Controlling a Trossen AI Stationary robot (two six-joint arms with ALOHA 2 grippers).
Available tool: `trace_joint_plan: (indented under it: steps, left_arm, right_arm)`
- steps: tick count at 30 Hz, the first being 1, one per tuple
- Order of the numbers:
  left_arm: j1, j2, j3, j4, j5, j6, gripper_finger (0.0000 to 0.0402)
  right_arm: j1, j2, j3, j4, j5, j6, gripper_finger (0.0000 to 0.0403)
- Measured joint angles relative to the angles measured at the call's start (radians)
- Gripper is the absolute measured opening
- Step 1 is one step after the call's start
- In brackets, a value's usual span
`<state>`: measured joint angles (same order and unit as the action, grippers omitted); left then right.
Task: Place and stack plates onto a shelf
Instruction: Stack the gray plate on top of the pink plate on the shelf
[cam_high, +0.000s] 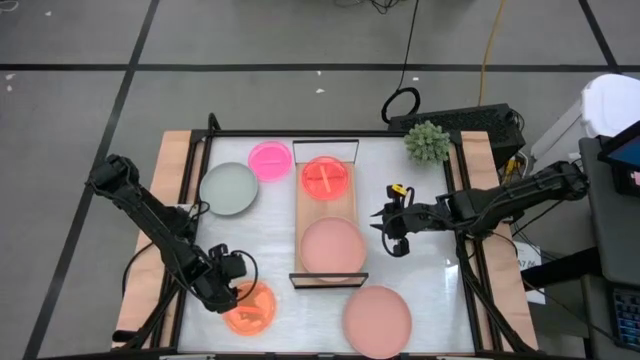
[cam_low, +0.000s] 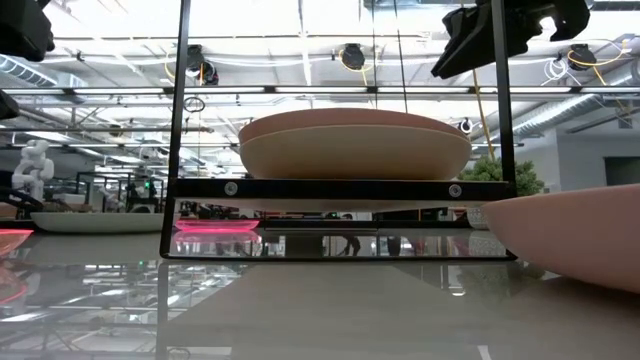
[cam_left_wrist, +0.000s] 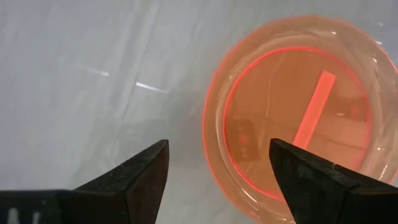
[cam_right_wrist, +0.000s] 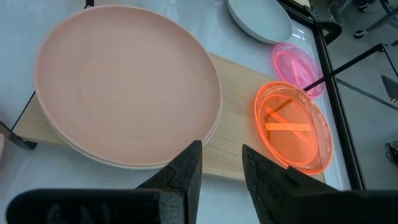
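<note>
— Left gripper (cam_high: 232, 285) hangs with fingers spread wide, empty, an orange plate (cam_left_wrist: 298, 118) just beneath. Progress?

— Partway, I judge. The shelf (cam_high: 312, 215) holds stacked dusty-pink plates (cam_high: 333, 245) and two orange ones (cam_high: 326, 177). Right gripper (cam_high: 392, 232), narrowly parted, empty, hovers beside it. Grey-green (cam_high: 229, 188), hot-pink (cam_high: 270, 160) and large pink (cam_high: 378, 320) plates remain.

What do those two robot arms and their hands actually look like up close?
Both arms are dark, nearly black, built of jointed segments with thin black cables alongside. The left hand and right hand each end in two flat, wedge-shaped black fingers. A small yellow part sits by the right hand.
</note>
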<state>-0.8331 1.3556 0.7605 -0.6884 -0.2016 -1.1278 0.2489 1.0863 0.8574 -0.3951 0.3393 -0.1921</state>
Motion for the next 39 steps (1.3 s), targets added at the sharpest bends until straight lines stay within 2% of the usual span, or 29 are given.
trace_joint_plan:
  steps: [11,17,23,28,33,39]
  left_arm:
    - [0.010,0.000,0.000,-0.067,-0.031,-0.011,0.0282]
    - [0.049,0.000,0.000,-0.191,-0.042,-0.020,0.0282]
    - [0.117,0.000,0.000,-0.323,-0.121,0.011,0.0282]
    - [0.227,0.000,0.000,-0.382,-0.190,0.113,0.0282]
    - [0.374,0.000,0.000,-0.388,-0.214,0.254,0.0282]
    - [0.583,0.000,0.000,-0.439,-0.212,0.342,0.0282]
  right_arm:
    - [0.003,0.000,0.000,0.000,0.000,0.002,0.0100]
    - [0.003,0.000,0.000,0.001,0.000,0.001,0.0100]
    - [0.003,0.000,0.000,0.001,0.000,-0.002,0.0100]
    - [0.003,0.000,0.000,0.001,0.000,-0.004,0.0100]
    - [0.003,0.000,0.000,0.001,0.000,-0.006,0.0100]
    - [0.003,0.000,0.000,-0.013,0.000,-0.006,0.0100]
